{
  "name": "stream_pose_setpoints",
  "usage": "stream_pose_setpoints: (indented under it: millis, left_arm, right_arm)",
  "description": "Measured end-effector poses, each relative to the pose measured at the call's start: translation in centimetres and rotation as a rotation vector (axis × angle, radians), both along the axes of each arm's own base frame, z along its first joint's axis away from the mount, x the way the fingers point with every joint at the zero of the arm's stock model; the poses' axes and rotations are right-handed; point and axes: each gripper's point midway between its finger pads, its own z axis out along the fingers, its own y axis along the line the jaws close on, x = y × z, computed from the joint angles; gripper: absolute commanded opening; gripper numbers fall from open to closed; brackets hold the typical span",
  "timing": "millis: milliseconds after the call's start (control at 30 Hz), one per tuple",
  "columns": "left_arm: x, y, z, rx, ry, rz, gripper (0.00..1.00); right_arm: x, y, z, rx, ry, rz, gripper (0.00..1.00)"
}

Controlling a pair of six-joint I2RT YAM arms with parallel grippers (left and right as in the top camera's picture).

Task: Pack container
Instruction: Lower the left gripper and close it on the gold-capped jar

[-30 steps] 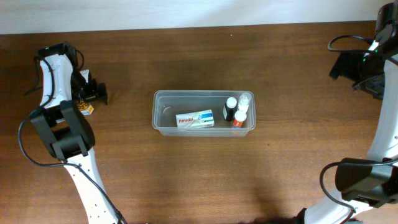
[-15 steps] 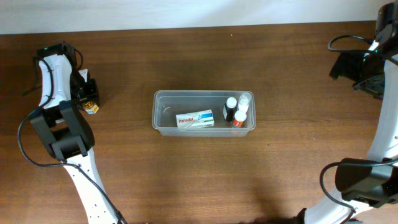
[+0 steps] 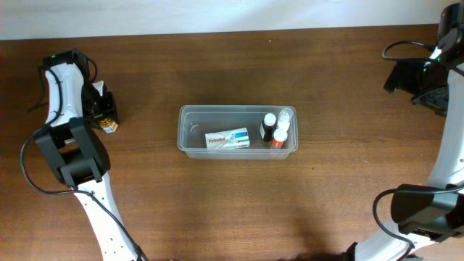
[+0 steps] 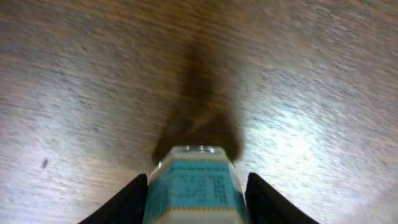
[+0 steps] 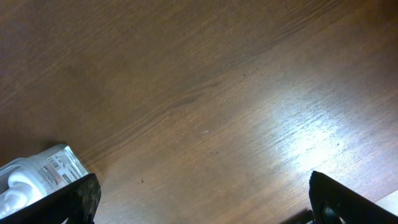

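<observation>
Clear container (image 3: 190, 138), far from left fingers (image 4: 129, 202)

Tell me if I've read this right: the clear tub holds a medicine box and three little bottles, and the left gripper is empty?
Not quite. The left gripper is not empty: the left wrist view shows a small teal-labelled item clamped between its fingers. The rest stands: the container holds the medicine box and three little bottles.

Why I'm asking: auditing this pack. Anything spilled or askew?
Nothing stands out: the clear rectangular plastic container sits square, white cardboard box and three small bottles inside; the left gripper flanks a teal-labelled bottle outside it.
</observation>
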Motion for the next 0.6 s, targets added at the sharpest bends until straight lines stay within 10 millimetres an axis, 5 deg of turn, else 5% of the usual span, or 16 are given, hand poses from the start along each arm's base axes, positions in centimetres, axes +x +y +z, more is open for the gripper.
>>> stream_pose_setpoints:
  millis: [433,600]
  left_arm:
    - [2.0,-2.6,5.8,-0.019,-0.094,-0.053,0.56]
    - [2.2,-3.6,6.0,0.040,-0.081,-0.105,0.56]
  right_arm:
    - [0.0,0.0,0.0,0.000,0.000,0.000,0.98]
    - [0.0,0.0,0.0,0.000,0.000,0.000,0.98]
